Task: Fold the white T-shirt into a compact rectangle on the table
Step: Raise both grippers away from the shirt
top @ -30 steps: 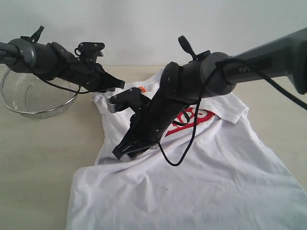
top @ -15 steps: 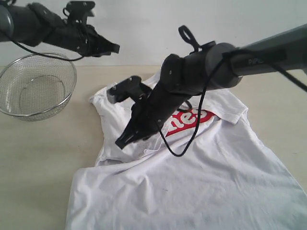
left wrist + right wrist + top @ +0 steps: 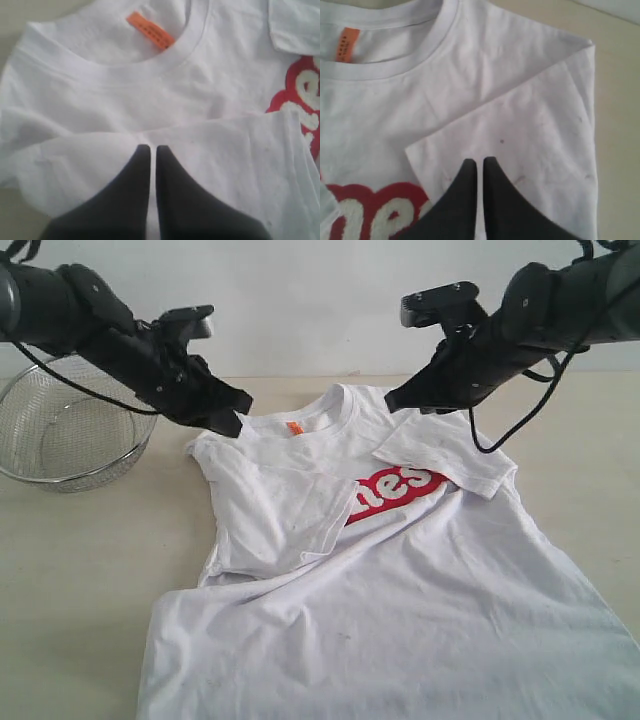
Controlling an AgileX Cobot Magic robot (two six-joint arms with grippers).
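The white T-shirt (image 3: 400,590) lies chest up on the table (image 3: 80,570), its collar at the far end with the orange tag (image 3: 294,427) showing. Both sleeves are folded inward: one sleeve (image 3: 285,505) partly covers the red lettering (image 3: 395,488), and the other sleeve (image 3: 440,452) lies over the opposite shoulder. My left gripper (image 3: 238,412) hovers above the left shoulder, shut and holding nothing. Beneath it the left wrist view shows the folded sleeve (image 3: 210,165) under the left gripper (image 3: 150,147). My right gripper (image 3: 392,403) hangs shut and empty near the collar's right side, over the other folded sleeve (image 3: 540,130), as the right gripper (image 3: 480,161) shows.
A round wire-mesh basket (image 3: 60,435) stands at the far left of the table, close under the left arm. The shirt's lower hem runs off the near edge of the exterior view. A pale wall backs the table.
My right arm has pulled away from the left sleeve, across the shirt, to the right of the collar. The left arm has risen a little over the left shoulder. The left sleeve now lies folded.
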